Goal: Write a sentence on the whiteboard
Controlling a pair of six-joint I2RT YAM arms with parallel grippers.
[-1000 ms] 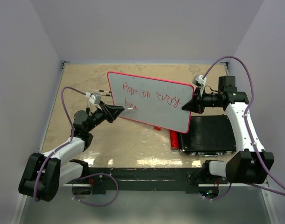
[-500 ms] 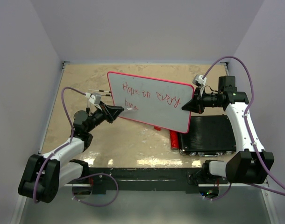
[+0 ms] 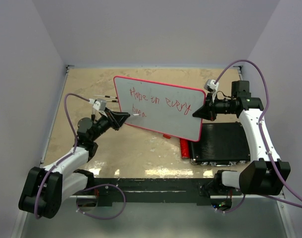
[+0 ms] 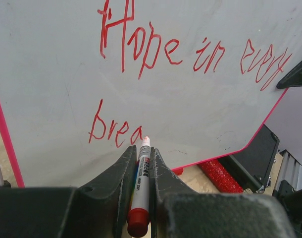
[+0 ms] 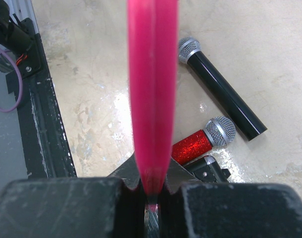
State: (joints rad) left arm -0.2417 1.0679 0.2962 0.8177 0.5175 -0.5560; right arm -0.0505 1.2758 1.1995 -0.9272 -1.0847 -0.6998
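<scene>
The whiteboard, white with a thin red frame, is held tilted above the table. My right gripper is shut on its right edge; in the right wrist view that edge runs up from the clamped jaws. The sentence in red reads "Hope in every" with "brea" below it. My left gripper is shut on a red-capped marker. The marker's tip touches the board just after the "a". From above, the left gripper sits at the board's lower left.
A black ribbed case lies under the board's right end. A red glitter microphone and a black microphone lie on the tan tabletop beneath the board. Grey walls close in the table on three sides.
</scene>
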